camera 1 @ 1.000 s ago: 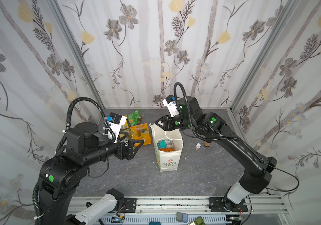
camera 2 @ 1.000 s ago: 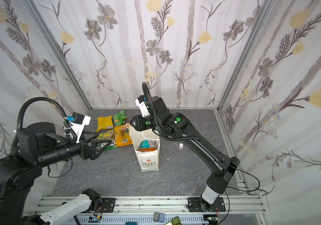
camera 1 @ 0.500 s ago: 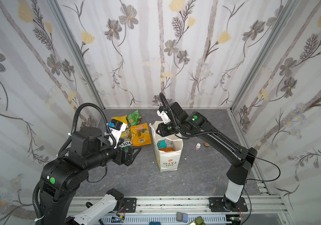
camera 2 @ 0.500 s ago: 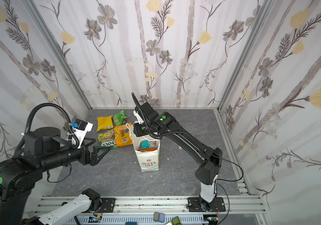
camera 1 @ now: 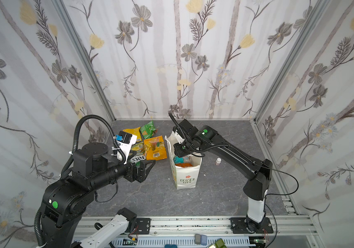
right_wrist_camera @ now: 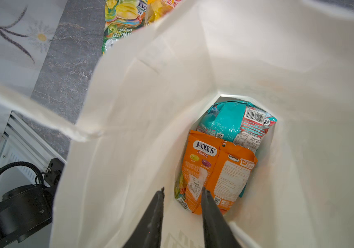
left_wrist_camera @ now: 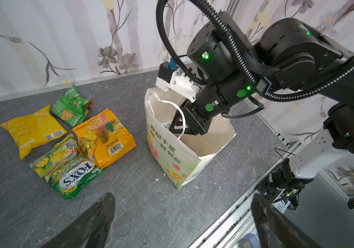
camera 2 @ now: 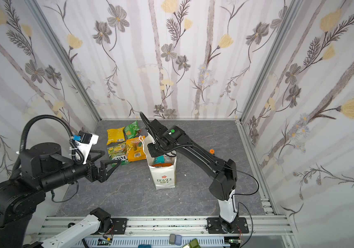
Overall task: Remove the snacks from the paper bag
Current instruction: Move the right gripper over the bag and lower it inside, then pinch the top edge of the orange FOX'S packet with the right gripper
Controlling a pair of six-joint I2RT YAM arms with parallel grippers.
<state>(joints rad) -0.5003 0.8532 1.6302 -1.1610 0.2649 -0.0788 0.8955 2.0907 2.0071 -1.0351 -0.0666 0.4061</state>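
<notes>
The white paper bag (camera 1: 185, 176) (camera 2: 164, 176) stands upright mid-table. My right gripper (right_wrist_camera: 181, 192) reaches down into its mouth, jaws narrowly open with nothing between them. Below it lie two snacks: an orange FOX'S packet (right_wrist_camera: 214, 171) and a teal packet (right_wrist_camera: 232, 122). Left of the bag, other snacks lie flat on the table: yellow (left_wrist_camera: 32, 128), green (left_wrist_camera: 70, 107), orange (left_wrist_camera: 105, 137) and the yellow-green FOXS packet (left_wrist_camera: 68, 165). My left gripper (left_wrist_camera: 183, 204) (camera 1: 148, 166) hovers wide open and empty, in front of these packets.
A small white bottle (camera 1: 218, 161) stands right of the bag, under the right arm; in a top view another with an orange cap (camera 2: 212, 151) shows. The metal rail (camera 1: 171, 223) runs along the table's front edge. Flowered walls close three sides.
My right gripper has dropped from above the bag into its mouth, with the arm stretched lower. My left gripper has stayed by the packets and opened fully.
</notes>
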